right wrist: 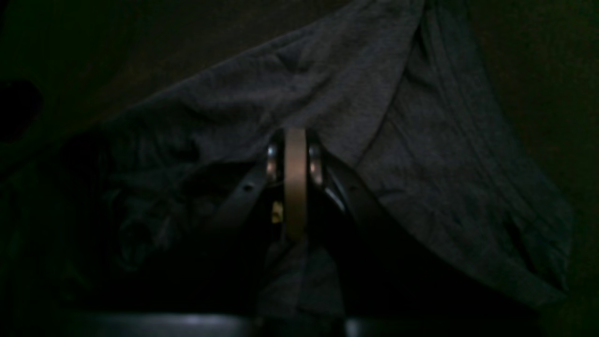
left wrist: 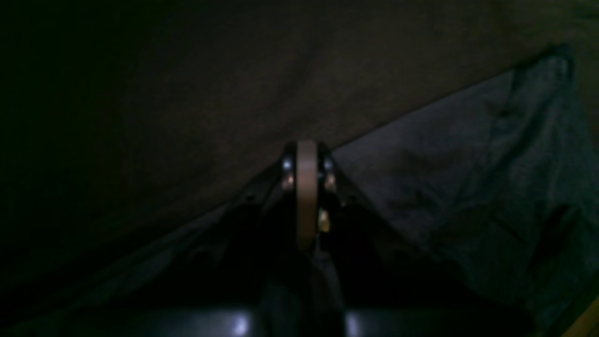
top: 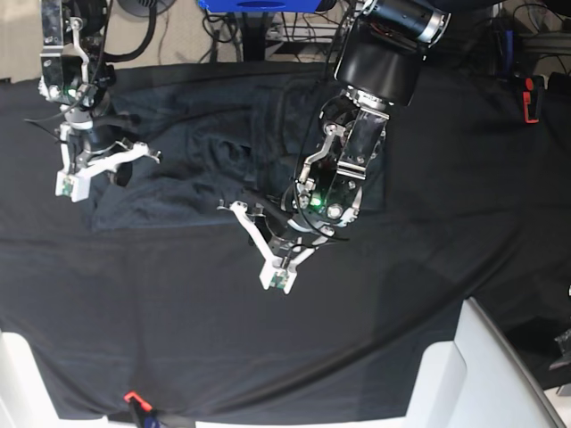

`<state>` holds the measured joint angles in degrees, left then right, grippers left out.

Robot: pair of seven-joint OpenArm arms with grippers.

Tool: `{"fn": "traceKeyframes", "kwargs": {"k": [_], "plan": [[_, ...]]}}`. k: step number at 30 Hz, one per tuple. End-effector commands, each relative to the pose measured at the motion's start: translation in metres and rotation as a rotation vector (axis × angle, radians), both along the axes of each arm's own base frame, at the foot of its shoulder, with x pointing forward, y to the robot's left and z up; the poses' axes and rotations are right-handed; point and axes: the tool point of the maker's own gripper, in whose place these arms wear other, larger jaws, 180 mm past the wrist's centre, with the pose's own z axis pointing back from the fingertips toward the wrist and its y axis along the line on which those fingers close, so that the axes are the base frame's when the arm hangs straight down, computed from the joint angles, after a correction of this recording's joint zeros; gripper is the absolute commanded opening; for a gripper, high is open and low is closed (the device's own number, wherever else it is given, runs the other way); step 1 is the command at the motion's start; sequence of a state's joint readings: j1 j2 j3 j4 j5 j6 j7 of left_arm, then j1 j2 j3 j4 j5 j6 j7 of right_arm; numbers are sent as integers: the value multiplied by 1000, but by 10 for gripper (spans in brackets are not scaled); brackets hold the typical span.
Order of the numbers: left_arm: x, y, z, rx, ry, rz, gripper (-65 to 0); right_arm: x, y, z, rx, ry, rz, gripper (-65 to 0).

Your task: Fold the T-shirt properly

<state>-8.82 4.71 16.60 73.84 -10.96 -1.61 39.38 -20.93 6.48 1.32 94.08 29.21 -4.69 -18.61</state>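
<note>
The dark charcoal T-shirt (top: 223,147) lies rumpled on the black tablecloth (top: 178,312), spread across the far middle of the table. In the left wrist view my left gripper (left wrist: 306,147) is shut right on the straight edge of the T-shirt (left wrist: 468,164), which runs taut through the fingertips. In the base view this gripper (top: 254,205) sits at the shirt's near edge. My right gripper (right wrist: 295,135) is shut on the T-shirt (right wrist: 327,79), with creases running to its tips and cloth hanging under it. In the base view it (top: 119,172) is at the shirt's left end.
White moulded parts stand at the near right (top: 486,374) and near left corner (top: 18,374). A small orange clip (top: 134,398) sits on the front edge. A red object (top: 531,98) is at the far right, and a blue frame (top: 259,4) stands behind the table.
</note>
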Motion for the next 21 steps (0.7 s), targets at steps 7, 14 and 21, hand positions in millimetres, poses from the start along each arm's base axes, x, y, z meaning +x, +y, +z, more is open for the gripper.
{"fn": "traceKeyframes", "kwargs": {"k": [7,14,21], "plan": [[-17,60,20,52,-101,50,-650,-41,111,25,94,41,402,-615],[-71,236,18,226,-78,332,-650,-91,181,18,175,176,633,-420],[-137,358,23,324,-14,400,-650,-80,185,4,156,198,657,-414]]}}
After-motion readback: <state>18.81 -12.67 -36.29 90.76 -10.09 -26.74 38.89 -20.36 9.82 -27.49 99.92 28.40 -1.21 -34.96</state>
